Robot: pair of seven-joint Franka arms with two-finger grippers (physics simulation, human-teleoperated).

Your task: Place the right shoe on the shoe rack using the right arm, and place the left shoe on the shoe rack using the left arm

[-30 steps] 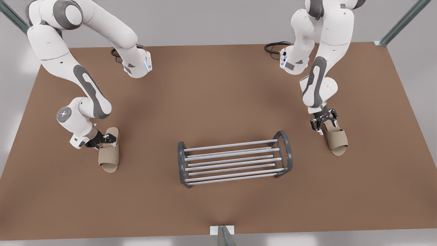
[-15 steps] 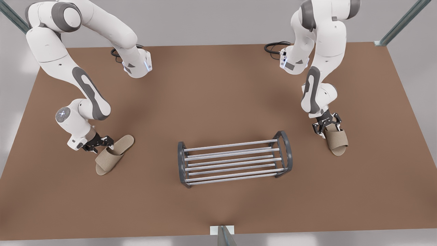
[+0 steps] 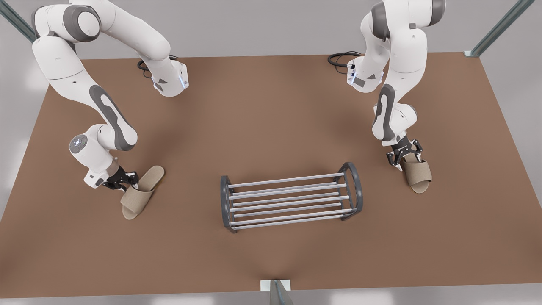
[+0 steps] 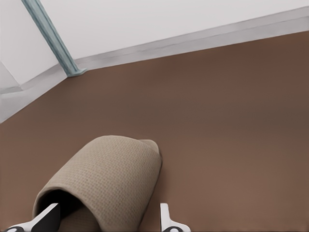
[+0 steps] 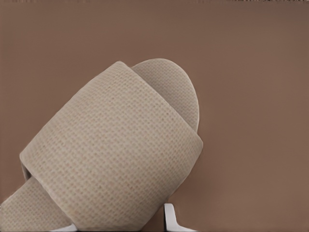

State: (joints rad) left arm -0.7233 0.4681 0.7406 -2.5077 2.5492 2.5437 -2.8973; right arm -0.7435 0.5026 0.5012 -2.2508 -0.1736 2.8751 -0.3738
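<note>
Bright, even light from overhead — soft shadows on the brown table (image 3: 271, 106), perhaps faintly blurred in wrist views.

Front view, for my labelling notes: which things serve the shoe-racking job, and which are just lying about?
Job:
- shoe rack
- left shoe, at the left gripper
- right shoe, at the right gripper

Lying about:
- black cables by the arm bases
- teal posts
- brown table

There is no text, label, brand, number or sign that can be read in any view, not on the arms, the slippers, the rack or the table.
</note>
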